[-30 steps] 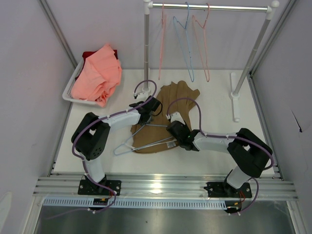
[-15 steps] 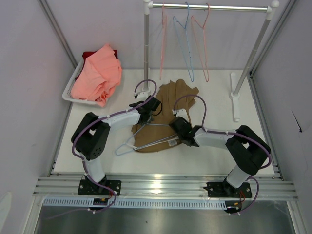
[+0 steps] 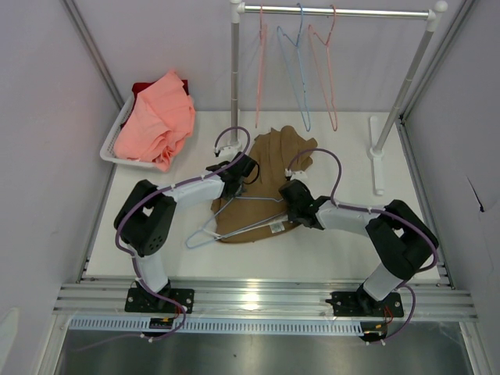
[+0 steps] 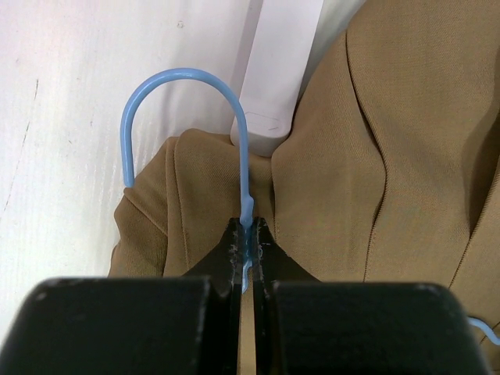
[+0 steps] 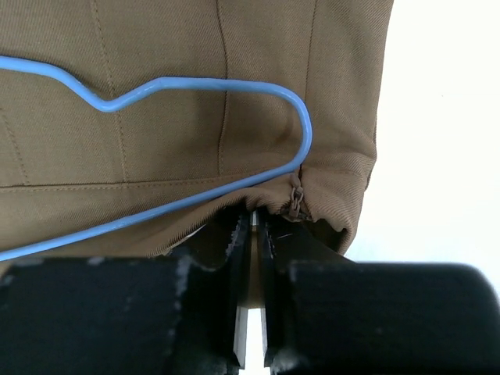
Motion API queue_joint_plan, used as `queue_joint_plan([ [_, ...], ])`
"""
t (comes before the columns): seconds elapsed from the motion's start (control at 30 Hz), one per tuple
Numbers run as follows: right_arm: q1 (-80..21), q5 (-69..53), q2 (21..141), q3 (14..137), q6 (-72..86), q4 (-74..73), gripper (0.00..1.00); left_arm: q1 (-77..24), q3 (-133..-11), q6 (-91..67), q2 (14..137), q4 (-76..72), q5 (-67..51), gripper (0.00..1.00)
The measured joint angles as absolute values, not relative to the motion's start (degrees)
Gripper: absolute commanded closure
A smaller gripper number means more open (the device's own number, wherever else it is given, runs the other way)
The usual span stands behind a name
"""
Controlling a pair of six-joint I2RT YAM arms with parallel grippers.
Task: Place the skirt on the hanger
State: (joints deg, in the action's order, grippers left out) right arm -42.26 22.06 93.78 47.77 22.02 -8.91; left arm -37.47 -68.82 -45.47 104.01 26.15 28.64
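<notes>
Left jaws pinch the hanger [image 4: 244,168] at its neck; right jaws, nearly pressed together, nip the skirt [image 5: 156,148] at its waistband edge by the zipper [image 5: 295,200].

We see a white bench [image 3: 250,258] between pale lilac walls [image 3: 47,117], a metal clothes rail [image 3: 336,12] at its far edge, a white basket [image 3: 125,162] in its far-left corner, even light.

Top view looks down from high behind; both wrist views sit close over the shared skirt [image 4: 406,156] and hanger [image 4: 183,73].
</notes>
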Motion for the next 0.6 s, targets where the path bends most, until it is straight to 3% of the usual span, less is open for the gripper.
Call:
queue_joint_plan([
  [0.6, -41.7, 12.2, 80.6, 44.4, 25.5, -14.5, 1.0, -37.4, -68.1, -44.9, 103.0, 25.9, 27.5, 1.0],
])
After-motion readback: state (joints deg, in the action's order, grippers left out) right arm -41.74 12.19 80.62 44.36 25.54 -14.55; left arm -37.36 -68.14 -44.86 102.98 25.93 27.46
